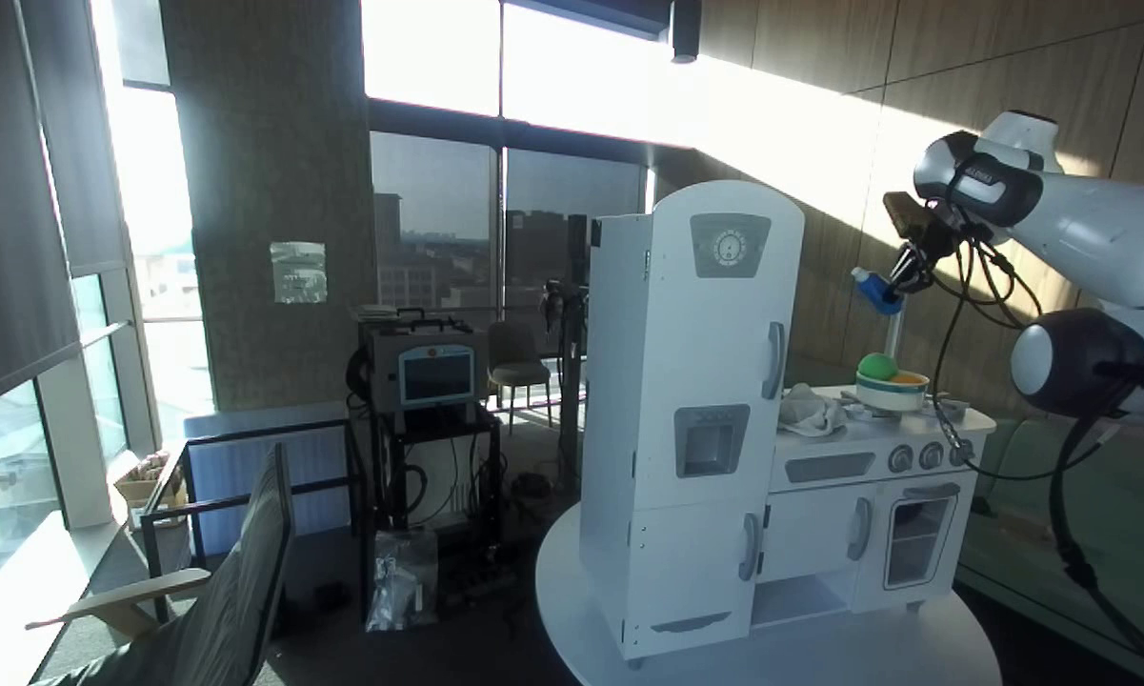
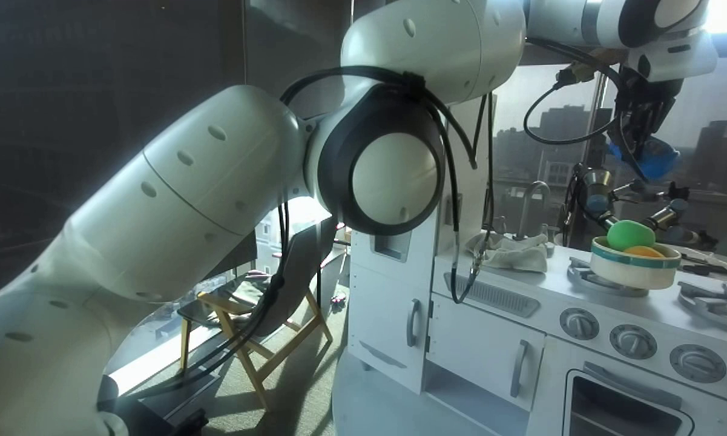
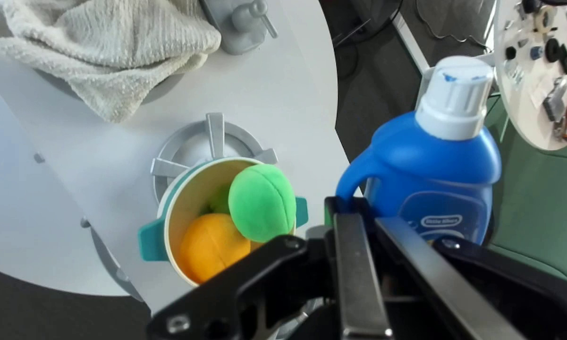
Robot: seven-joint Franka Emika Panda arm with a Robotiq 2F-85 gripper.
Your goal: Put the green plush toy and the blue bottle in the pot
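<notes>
My gripper (image 3: 362,215) is shut on the handle of the blue bottle (image 3: 436,165), which has a white cap. It holds the bottle in the air, tilted, in both exterior views (image 1: 878,293) (image 2: 658,158), above the level of the pot. The cream pot (image 3: 154,240) with teal rim and handles stands on a burner of the toy kitchen; it also shows in an exterior view (image 2: 629,272). The green plush toy (image 3: 263,203) rests in the pot, sticking above the rim, against an orange plush ball (image 3: 213,246). A darker green patch lies deeper in the pot, partly hidden.
A white cloth (image 3: 108,52) lies over the sink, beside a grey faucet (image 3: 248,21). The tall fridge part (image 1: 714,381) of the white toy kitchen rises beside the counter. A second burner (image 2: 717,303) stands next to the pot. Cables hang from the arm.
</notes>
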